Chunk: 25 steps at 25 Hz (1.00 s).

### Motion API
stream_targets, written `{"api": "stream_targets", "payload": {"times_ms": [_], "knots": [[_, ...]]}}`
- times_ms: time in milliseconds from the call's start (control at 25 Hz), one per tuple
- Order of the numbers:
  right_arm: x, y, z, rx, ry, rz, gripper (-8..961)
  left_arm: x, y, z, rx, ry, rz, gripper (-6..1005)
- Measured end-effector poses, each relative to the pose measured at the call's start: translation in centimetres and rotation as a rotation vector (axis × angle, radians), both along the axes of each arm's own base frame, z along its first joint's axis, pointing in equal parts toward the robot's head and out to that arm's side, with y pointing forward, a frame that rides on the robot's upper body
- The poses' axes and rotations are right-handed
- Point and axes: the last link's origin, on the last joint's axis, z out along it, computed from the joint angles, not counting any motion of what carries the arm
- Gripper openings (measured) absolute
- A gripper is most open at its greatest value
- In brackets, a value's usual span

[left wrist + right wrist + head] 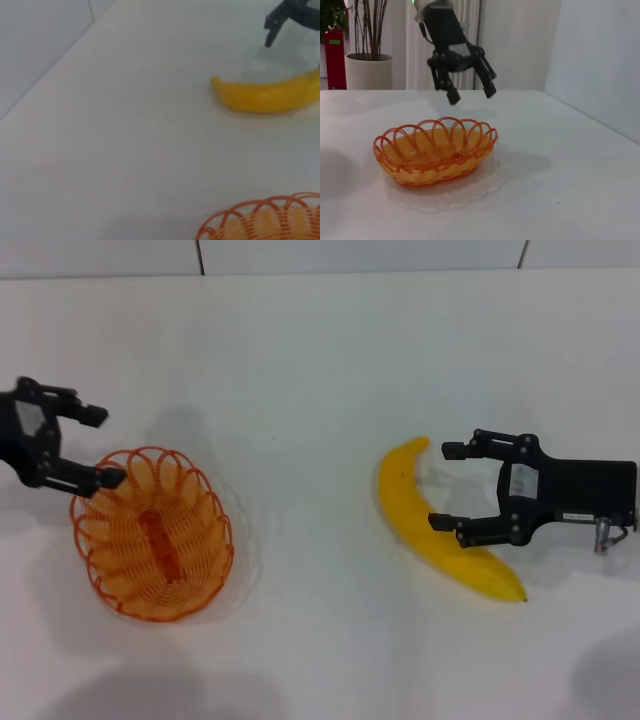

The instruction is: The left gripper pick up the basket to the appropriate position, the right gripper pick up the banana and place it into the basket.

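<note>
We count one banana (440, 525) and one basket (152, 533), both resting on the white bench (300, 370) and well apart from each other. The banana lies just in front of the right tool (448, 486), its upper curve beyond the tips of the two spread fingers; one finger's tip overlaps the fruit in the head view, though we cannot tell whether it touches — the tool has hold of nothing. In the left wrist view the banana's far end is cut off at the picture's edge, and only one fingertip of the right tool shows above it. The right arm reaches in level and low over the bench, fingers pointing toward the basket side.

The basket sits upright and empty just beneath the left tool (100, 445), whose fingers are wide apart and grip nothing. In the right wrist view that tool hangs pointing down above the basket's far rim, clear of it. The left wrist view catches only a slice of the basket's rim — its own fingers are out of sight there.
</note>
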Motion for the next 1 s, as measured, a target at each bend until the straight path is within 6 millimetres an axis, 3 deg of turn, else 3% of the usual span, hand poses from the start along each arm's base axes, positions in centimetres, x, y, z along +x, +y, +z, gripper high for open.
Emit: {"api": "stream_targets", "payload": {"times_ms": [440, 1000], "knots": [[-0.3, 0.2, -0.2, -0.002, 0.003, 0.006, 890, -0.3, 2.1, -4.4, 0.004, 0.09, 0.005, 715], [-0.3, 0.2, -0.2, -0.002, 0.002, 0.005, 891, 0.1, 2.1, -5.9, -0.002, 0.127, 0.014, 684]]}}
